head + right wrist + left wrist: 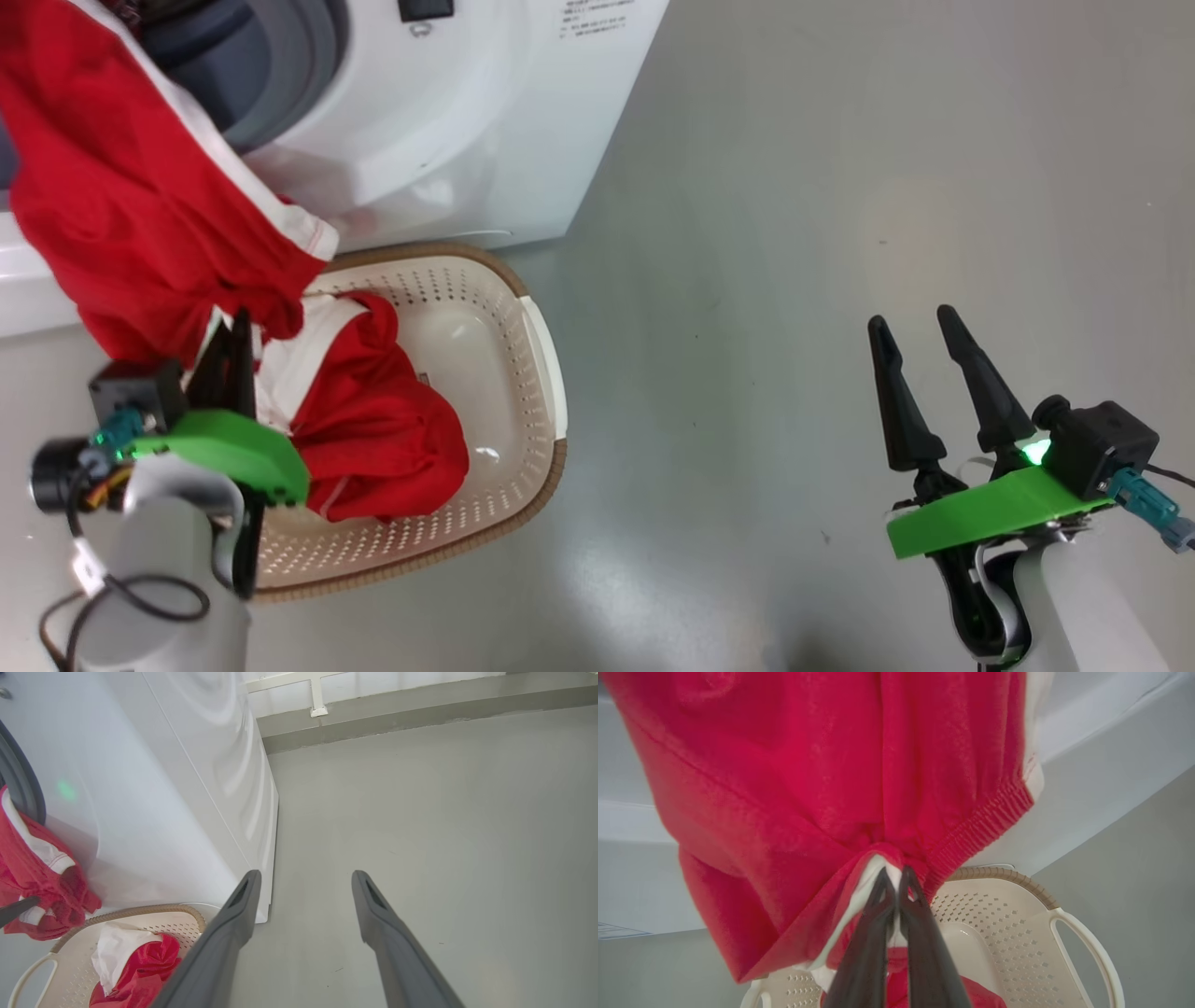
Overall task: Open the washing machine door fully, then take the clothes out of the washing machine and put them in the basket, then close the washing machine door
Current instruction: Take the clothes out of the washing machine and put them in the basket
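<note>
A red garment with white trim [131, 215] hangs from the washing machine [448, 121] opening down over the basket's far left corner. My left gripper [893, 877] is shut on its bunched lower edge, just above the cream basket [523, 392]. Another red and white garment [373, 420] lies inside the basket, seen too in the right wrist view [135, 966]. The machine's grey rubber ring [299, 56] shows at the top left; the door is out of view. My right gripper [920, 327] hangs open over bare floor, well to the right of the basket.
The basket sits on grey floor right against the machine's front. Open floor [840, 187] spreads right of the machine. In the right wrist view a wall base with a white bracket [317, 700] runs along the far side.
</note>
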